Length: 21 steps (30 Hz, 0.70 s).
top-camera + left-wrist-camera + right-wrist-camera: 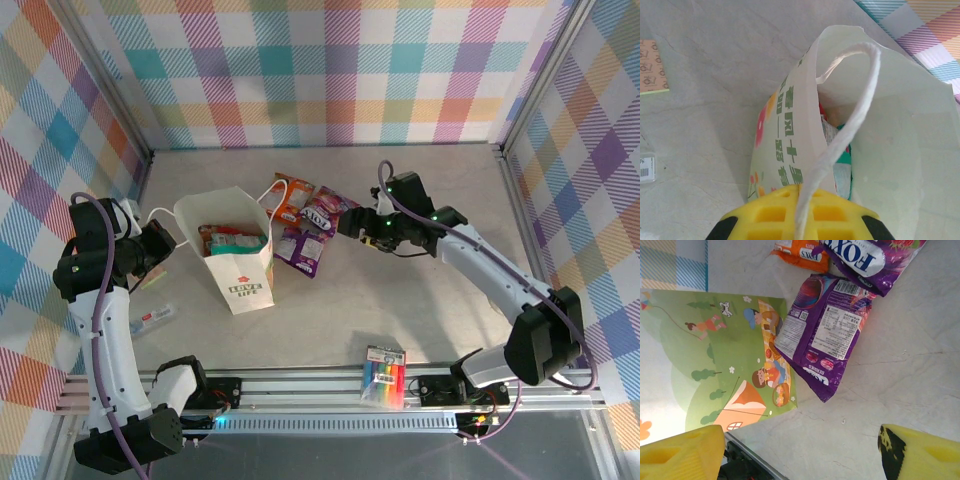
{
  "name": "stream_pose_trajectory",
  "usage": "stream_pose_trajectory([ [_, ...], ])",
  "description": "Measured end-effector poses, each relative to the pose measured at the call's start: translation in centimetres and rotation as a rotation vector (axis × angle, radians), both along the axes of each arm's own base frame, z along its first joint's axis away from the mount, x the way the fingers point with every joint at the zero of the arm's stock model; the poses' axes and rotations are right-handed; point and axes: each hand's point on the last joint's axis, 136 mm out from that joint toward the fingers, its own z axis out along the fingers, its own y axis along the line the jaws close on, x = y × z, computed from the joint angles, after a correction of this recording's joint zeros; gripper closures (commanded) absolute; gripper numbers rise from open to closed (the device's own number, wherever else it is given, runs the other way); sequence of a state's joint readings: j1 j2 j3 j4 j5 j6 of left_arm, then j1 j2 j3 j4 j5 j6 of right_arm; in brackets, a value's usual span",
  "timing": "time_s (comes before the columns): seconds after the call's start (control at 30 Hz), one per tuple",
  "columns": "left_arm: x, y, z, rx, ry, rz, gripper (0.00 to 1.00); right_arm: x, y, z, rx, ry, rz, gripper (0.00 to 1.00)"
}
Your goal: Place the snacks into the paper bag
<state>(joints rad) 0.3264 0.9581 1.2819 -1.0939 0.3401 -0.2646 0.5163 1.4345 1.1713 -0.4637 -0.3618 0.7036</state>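
Pastel plaid walls close in a pale, marbled grey table (pixel 400 300), with both arms reaching out over it from the near rail. To the left of centre stands the white paper bag (pixel 240 275), upright and open at the top, its red logo facing the near edge. A red packet (pixel 212 236) and a teal packet (pixel 243 243) already lie inside it. The left gripper (pixel 799 212) sits at the bag's left side with its yellow fingers pressed together on the bag's twisted white handle (pixel 860 100), which loops up from the rim and runs straight down into the grip. Three more snacks lie on the table just right of the bag. The orange packet (pixel 293 198) is farthest back and the pink-purple packet (pixel 875 260) lies beside it. The small purple packet (pixel 827 335) lies nearer, its back label up and its edge against the bag's cartoon-printed face. The right gripper (pixel 800 455) hangs just right of this cluster with its fingers spread wide and nothing between them, and the small purple packet lies just ahead of its tips. A rainbow-striped marker pack (pixel 385 375) rests well apart by the near rail, and a small pad (pixel 652 67) lies on the table near the left arm.
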Motion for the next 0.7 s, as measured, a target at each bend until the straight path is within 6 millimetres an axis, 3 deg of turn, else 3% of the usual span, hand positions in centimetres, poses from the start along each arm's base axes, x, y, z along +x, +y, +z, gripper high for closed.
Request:
stream_pose_trajectory([
  [0.7, -0.2, 0.2, 0.0, 0.026, -0.002, -0.003, 0.95, 2.1, 3.4, -9.7, 0.032, 0.231, 0.032, 0.21],
])
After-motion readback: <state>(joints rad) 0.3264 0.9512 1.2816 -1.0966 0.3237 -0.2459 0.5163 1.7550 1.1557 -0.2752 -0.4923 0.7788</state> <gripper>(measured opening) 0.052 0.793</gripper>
